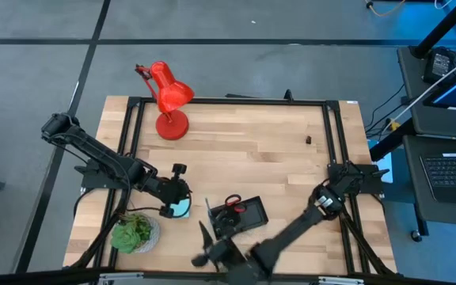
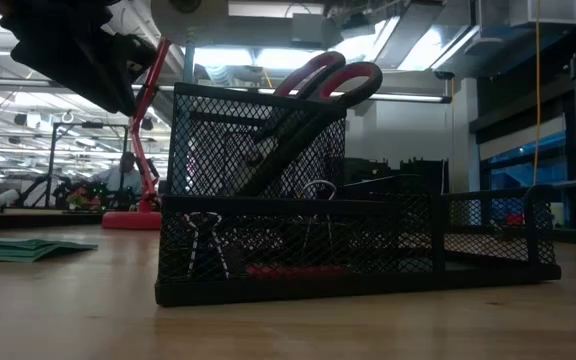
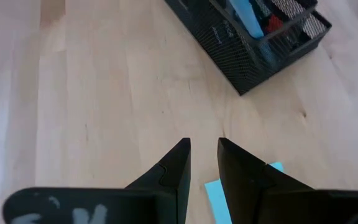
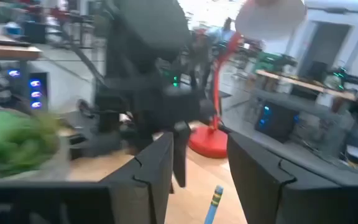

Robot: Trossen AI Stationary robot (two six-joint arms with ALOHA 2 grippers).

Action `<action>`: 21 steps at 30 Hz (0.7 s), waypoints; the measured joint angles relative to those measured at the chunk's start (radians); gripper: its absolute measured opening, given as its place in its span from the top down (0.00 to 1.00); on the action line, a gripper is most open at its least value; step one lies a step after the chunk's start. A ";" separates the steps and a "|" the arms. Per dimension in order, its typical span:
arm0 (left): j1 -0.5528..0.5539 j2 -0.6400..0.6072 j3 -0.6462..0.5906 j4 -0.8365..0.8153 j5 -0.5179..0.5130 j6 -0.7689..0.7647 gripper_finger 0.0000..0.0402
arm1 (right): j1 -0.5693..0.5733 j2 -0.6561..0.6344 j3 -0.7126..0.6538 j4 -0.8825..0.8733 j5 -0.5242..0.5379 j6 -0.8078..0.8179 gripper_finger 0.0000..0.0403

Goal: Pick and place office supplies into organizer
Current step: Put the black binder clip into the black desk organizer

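Note:
The black mesh organizer [image 1: 242, 214] stands near the table's front edge. Red-handled scissors [image 2: 326, 78] stand in its taller compartment, with clips [image 2: 203, 240] and a small red piece [image 2: 288, 270] lower down. In the left wrist view a light blue item [image 3: 246, 17] lies in the organizer [image 3: 253, 50]. My left gripper [image 1: 176, 192] hovers over the light blue notepad [image 1: 180, 209], fingers a little apart and empty [image 3: 204, 149]. My right gripper [image 1: 206, 235] is open in front of the organizer. A light blue pen end [image 4: 214, 202] shows between its fingers [image 4: 201, 155]; I cannot tell whether they touch.
A red desk lamp [image 1: 169, 99] stands at the far left. A green potted plant [image 1: 135, 232] sits at the near left corner. A tiny black clip [image 1: 308, 140] lies alone toward the far right. Bare wood lies between the lamp and the organizer.

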 joint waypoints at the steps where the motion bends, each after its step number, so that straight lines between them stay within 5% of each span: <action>1: 0.000 0.000 0.000 0.000 0.000 0.018 0.81 | 0.016 0.000 0.031 0.001 0.000 -0.047 0.62; 13: 0.000 0.000 0.000 -0.001 0.000 -0.029 0.81 | 0.248 -0.001 0.185 -0.005 0.000 -0.381 0.64; 21: 0.000 -0.001 0.000 0.010 0.000 -0.030 0.81 | 0.281 -0.002 0.107 -0.005 0.001 -0.055 0.64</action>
